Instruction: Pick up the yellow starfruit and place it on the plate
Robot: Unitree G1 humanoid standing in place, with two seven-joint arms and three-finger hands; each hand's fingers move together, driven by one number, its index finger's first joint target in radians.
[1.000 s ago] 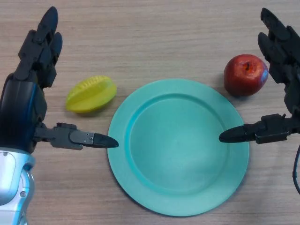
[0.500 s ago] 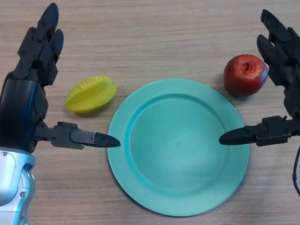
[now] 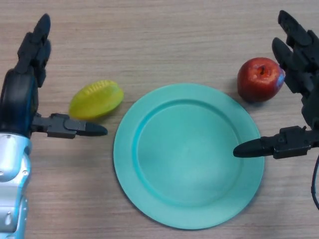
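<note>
A yellow starfruit [image 3: 95, 100] is lying on its side on the counter [image 3: 164, 40], just beside the left rim of a round teal plate [image 3: 188, 155] and not touching it. The plate is sitting at the middle of the view with nothing on it.

The robot's left hand [image 3: 22, 97] is hovering at the left edge, its fingers straight and spread apart, holding nothing. Its long fingers are pointing away up the counter, and its thumb is reaching toward the plate, its tip lying just below the starfruit.

The robot's right hand [image 3: 301, 74] is showing at the right edge, also open with straight fingers and empty. Its thumb is pointing inward over the plate's right rim. A red apple [image 3: 259, 79] is resting near the plate's upper right rim, just beside the right hand's fingers.

The counter is a pale wood-grain surface filling the whole view; nothing of the room is showing.

Compared with half a second ago, the left hand is sitting lower and further left, and its thumb has come up close to the starfruit. The starfruit, plate, apple and right hand are staying where they were.

No writing or labels are readable.
</note>
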